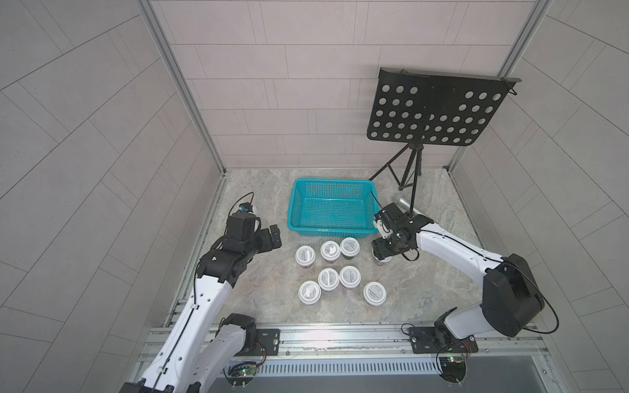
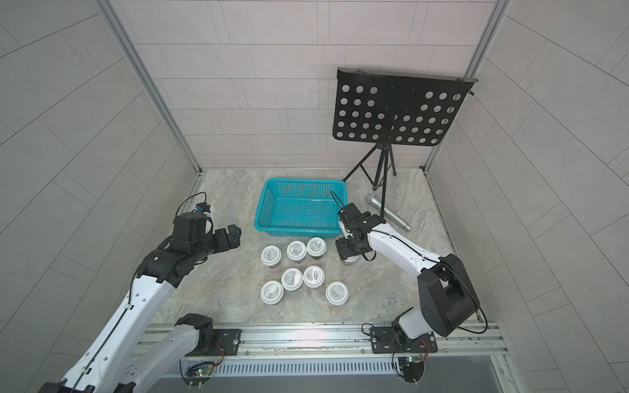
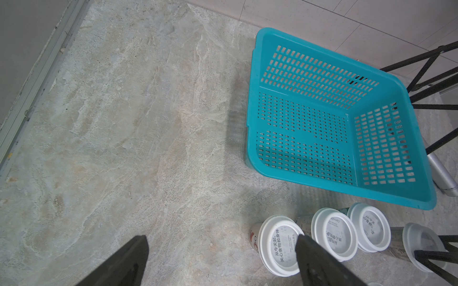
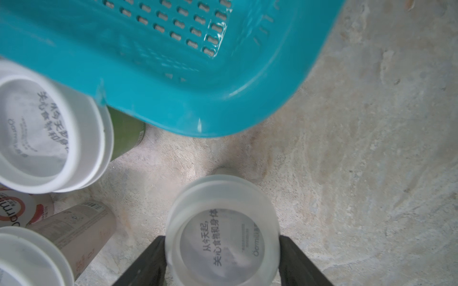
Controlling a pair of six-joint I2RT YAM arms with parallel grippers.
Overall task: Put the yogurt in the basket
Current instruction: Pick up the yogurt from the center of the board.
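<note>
The teal basket [image 1: 293,207] [image 2: 260,209] [image 3: 250,118] [image 4: 198,109] stands empty at the back middle of the marble table. Several white-lidded yogurt cups [image 1: 329,279] [image 2: 292,279] [image 3: 280,247] stand in a cluster in front of it. One more yogurt cup [image 4: 223,237] [image 1: 383,261] stands apart at the basket's front right corner. My right gripper [image 1: 381,253] [image 2: 348,253] [image 4: 223,241] reaches down over it, fingers [image 4: 148,262] pressed to both sides below the lid. My left gripper [image 1: 275,236] [image 2: 235,234] [image 3: 221,239] hovers open left of the cluster, holding nothing.
A black perforated music stand [image 1: 439,112] [image 2: 398,109] on a tripod rises at the back right. A silver microphone [image 1: 403,202] [image 2: 388,212] lies beside the basket under the stand. Cell walls close in on three sides, and a metal rail [image 1: 340,335] runs along the front.
</note>
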